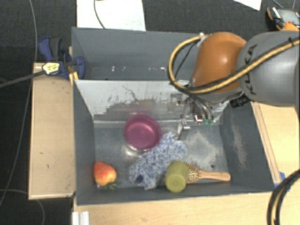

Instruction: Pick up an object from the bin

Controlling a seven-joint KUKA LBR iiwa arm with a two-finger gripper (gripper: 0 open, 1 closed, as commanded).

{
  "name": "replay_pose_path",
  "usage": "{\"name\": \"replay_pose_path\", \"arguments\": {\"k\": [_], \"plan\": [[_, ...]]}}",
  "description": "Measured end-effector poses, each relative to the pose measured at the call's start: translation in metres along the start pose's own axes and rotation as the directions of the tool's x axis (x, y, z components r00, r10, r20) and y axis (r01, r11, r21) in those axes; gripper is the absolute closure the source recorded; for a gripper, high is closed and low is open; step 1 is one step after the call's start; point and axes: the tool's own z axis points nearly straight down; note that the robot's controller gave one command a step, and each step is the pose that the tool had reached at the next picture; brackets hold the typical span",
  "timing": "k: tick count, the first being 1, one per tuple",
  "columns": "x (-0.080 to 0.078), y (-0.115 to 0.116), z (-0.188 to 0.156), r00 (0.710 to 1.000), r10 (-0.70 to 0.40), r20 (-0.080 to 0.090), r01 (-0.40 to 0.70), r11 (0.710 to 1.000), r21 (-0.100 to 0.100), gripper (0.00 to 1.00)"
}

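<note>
My gripper [183,125] hangs low over the middle of the bin, under the orange wrist cover. It is just above the upper right edge of a blue-and-white fuzzy cloth [157,161]. To its left a magenta cup [142,131] stands upright, mouth up. A yellow-green cylinder [176,176] lies at the cloth's lower right edge. A wooden-handled brush [208,175] rests against the cylinder, handle pointing right.
A red and orange fruit [104,174] with a green leaf sits in the front left corner. The bin's sloped walls rise on all sides. The arm and its cables cover the back right part of the bin.
</note>
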Motion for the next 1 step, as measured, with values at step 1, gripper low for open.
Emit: {"name": "replay_pose_path", "arguments": {"k": [1], "plan": [[0.0,0.0,0.0,1.0,0.0,0.0,0.0,1.0,0.0,0.0]]}}
